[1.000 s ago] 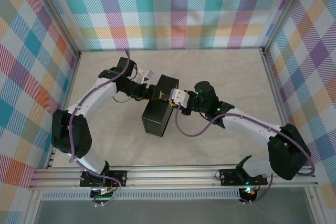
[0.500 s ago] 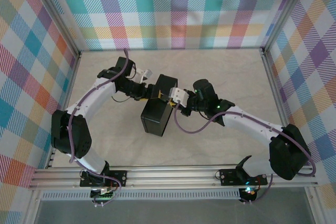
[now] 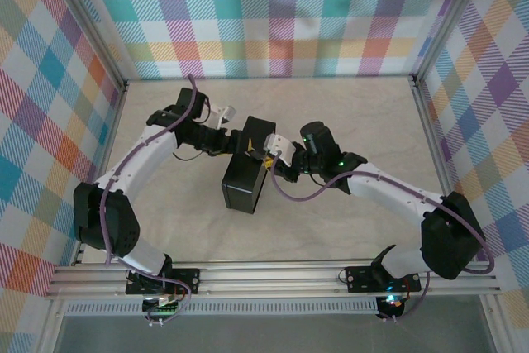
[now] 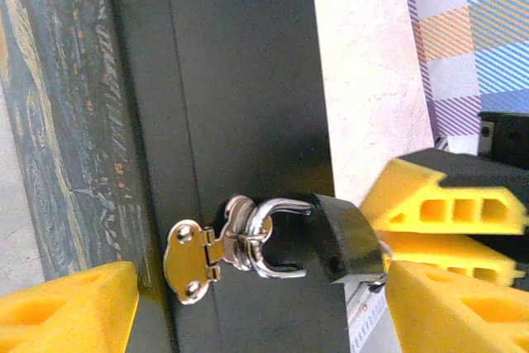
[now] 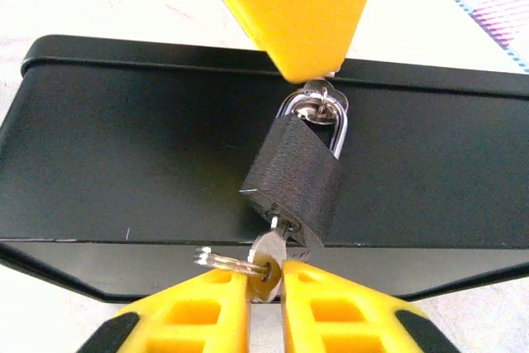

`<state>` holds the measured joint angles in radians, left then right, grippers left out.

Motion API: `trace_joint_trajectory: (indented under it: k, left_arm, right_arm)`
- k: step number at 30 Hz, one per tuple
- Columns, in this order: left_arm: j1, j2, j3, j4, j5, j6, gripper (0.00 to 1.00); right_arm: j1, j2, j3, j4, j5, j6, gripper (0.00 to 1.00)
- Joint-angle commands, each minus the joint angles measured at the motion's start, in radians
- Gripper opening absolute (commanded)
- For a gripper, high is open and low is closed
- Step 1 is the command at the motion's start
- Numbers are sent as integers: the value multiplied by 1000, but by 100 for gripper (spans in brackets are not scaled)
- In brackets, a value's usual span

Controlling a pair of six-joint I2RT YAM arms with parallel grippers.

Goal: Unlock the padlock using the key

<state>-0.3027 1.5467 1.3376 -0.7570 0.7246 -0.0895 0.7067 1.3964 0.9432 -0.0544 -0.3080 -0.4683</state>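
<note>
padlock [image 5: 291, 179]: dark-bodied, hung by its silver shackle [image 4: 285, 202] from the hasp [image 4: 192, 258] on the black side of the tin [image 5: 124, 146], body flat against that side.
long axis: ran straight out from the hasp across the tin's side, shackle end at the hasp, keyway end away from it and toward the right tool [image 5: 266, 283]; leaned a little off square in the right wrist view.
key [image 5: 266, 264]: sat in the keyway at the body's far end, roughly in line with the body, head sticking out, key ring [image 5: 219, 260] off to one side.
right tool: closed almost fully, pinching the key's head between its yellow fingers.
left tool [image 4: 260, 287]: stood wide apart, gripping nothing; one finger [image 5: 293, 14] with its tip at the hasp, the other beyond the padlock's keyway end, beside the right tool's fingers.
tin: painted lid [image 4: 58, 121] on one side of the hasp, plain black wall under the padlock; rested on the table [image 3: 347, 121], near its middle, between the two arms.
in the way: crowded at the keyway end by three yellow fingers close together; hasp end partly covered by the left finger's tip in the right wrist view.
surroundings: plaid walls [image 3: 281, 14] on three sides, well apart from the tin.
</note>
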Motion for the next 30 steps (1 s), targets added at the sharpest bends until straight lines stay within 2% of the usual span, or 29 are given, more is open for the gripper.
trace_joint_trajectory:
  k: [1,5,12,17,21,30]
  left_arm:
    - [18,-47,9,16,29,-19,79]
    - [38,-60,-7,39,8,-51,79]
    - [67,-70,-28,66,-61,-122,80]
    - [70,-84,-45,70,-124,-176,80]
    - [71,-108,-78,53,-170,-189,79]
    - [73,-158,-164,44,-142,-151,77]
  right_arm:
    - [1,19,25,-60,7,8,27]
    - [-1,4,58,-131,19,-14,39]
    - [-2,-61,125,-197,-8,33,52]
    - [0,-7,238,-270,-41,99,54]
    - [4,50,285,-263,-57,124,57]
    - [27,190,418,-395,-62,119,58]
